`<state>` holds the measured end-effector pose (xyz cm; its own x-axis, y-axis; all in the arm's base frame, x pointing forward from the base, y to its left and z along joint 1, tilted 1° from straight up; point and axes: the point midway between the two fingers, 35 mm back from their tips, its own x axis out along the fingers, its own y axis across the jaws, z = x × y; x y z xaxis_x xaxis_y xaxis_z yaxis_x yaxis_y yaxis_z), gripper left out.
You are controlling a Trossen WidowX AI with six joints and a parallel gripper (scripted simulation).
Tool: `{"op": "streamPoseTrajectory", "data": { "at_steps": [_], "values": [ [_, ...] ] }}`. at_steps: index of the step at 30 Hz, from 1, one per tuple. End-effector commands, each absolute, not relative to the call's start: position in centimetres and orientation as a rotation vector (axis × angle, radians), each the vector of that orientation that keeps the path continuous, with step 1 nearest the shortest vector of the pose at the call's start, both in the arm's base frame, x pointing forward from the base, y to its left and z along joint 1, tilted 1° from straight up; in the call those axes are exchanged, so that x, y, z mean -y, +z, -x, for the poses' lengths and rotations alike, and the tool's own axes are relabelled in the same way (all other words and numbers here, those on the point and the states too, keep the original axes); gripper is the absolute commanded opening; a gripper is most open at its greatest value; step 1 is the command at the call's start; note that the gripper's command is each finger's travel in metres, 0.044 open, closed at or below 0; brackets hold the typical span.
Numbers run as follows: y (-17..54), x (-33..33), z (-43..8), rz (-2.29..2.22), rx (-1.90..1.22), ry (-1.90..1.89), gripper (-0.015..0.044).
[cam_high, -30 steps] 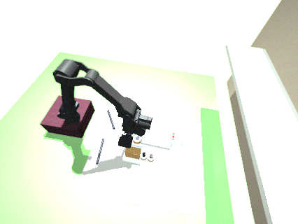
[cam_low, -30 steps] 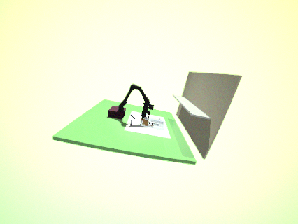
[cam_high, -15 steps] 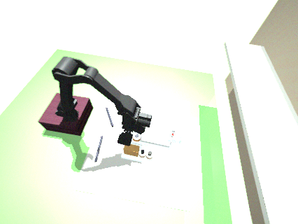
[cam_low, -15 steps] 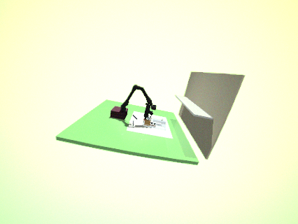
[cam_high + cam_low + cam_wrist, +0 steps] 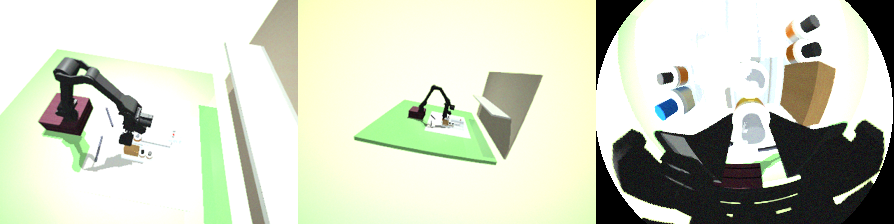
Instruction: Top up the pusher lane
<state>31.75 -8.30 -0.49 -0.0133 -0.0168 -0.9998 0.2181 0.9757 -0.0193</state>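
In the wrist view, a brown block [image 5: 131, 150] [image 5: 445, 122] [image 5: 800, 92] stands close beside the jaws [image 5: 126, 137] [image 5: 445, 117], on the picture's right, the bulkiest thing near them. Beyond it lie in view a nearer black-capped jar [image 5: 142, 152] [image 5: 803, 51] and a farther black-capped jar [image 5: 150, 154] [image 5: 802, 28], both orange-banded. Across on the left are a blue-capped jar [image 5: 675, 103] and another black-capped, orange-banded one, the left-hand jar [image 5: 673, 76]. Straight ahead of the jaws, between pale lane walls [image 5: 773, 80], is a white jar with a greyish top [image 5: 755, 77]. Two slim dark bars lie on the table [image 5: 31, 140] [image 5: 403, 134], on the arm-base side of the jaws.

The jaws stand partly apart, pinching a pale-topped jar [image 5: 753, 129] between them. A yellowish band shows at its far edge, just before the white jar; whether the two touch, I cannot tell. Nor is it clear whether the held jar reaches the lane floor.
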Motion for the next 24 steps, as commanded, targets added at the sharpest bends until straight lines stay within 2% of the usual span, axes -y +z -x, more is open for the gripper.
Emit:
{"op": "streamPoseTrajectory", "data": {
  "at_steps": [1, 24],
  "values": [
    [0.03, 8.57, -32.82, -0.158, -1.543, -0.195, 0.0000],
    [0.22, 8.73, -33.58, -0.158, -1.542, -0.195, 0.0000]
  ]
}}
